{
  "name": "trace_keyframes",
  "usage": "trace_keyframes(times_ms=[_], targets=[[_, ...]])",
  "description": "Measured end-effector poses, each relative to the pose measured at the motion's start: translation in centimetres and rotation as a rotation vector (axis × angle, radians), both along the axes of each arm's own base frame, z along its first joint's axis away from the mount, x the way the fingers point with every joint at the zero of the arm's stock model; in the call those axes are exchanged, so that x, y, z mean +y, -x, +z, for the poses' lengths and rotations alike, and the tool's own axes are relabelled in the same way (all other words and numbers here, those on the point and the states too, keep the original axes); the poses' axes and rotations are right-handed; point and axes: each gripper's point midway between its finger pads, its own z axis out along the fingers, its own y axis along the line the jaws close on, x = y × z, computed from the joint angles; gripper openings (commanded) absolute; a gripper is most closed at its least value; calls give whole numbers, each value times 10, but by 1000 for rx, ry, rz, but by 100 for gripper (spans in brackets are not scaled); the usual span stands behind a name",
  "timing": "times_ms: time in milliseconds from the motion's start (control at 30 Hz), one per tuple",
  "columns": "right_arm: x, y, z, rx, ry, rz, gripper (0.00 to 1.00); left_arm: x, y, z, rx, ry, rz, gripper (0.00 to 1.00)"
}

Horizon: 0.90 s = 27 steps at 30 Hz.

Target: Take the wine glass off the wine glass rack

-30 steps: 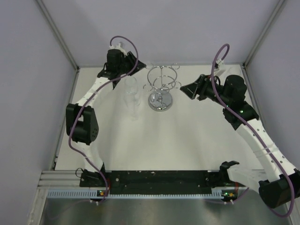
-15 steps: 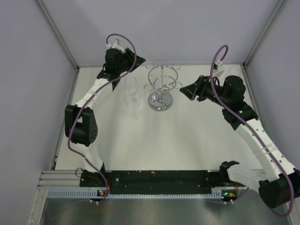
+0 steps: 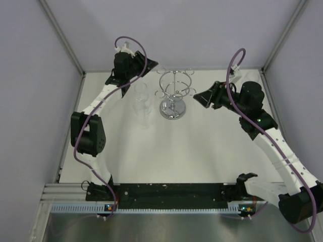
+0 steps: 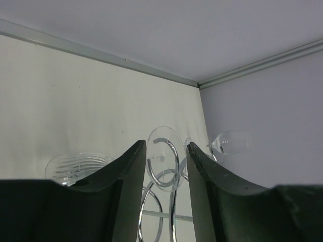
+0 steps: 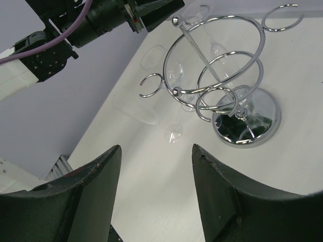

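Two hands empty: my left hand (image 4: pixel 165 145) narrowly parted, my right hand (image 5: pixel 155 148) wide. Clear stemmed wine glass (image 3: pixel 142 103) on white worktop (image 3: pixel 176 151), just nearside of left hand, beside shiny chrome wire wine glass rack (image 3: pixel 173 96).

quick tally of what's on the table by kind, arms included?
Rack: 1
Wine glasses: 3 that I can make out, two standing glasses beside the rack and a glass on the rack. They are clear, so another could be hidden.
Robot arms: 2, left arm and right arm
Total: 6
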Motion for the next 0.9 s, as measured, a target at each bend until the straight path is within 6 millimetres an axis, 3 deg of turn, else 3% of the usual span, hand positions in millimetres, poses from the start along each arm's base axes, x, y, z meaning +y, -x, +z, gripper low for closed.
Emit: trace_keyframes(times_ms=[467,900], targets=[[0,0,-1,0,0,0,58,-9,-5,-25,42,-6,-17,42],[1,0,-5,4,0,5,58,-12,-4,-22,33,4,-34,14]])
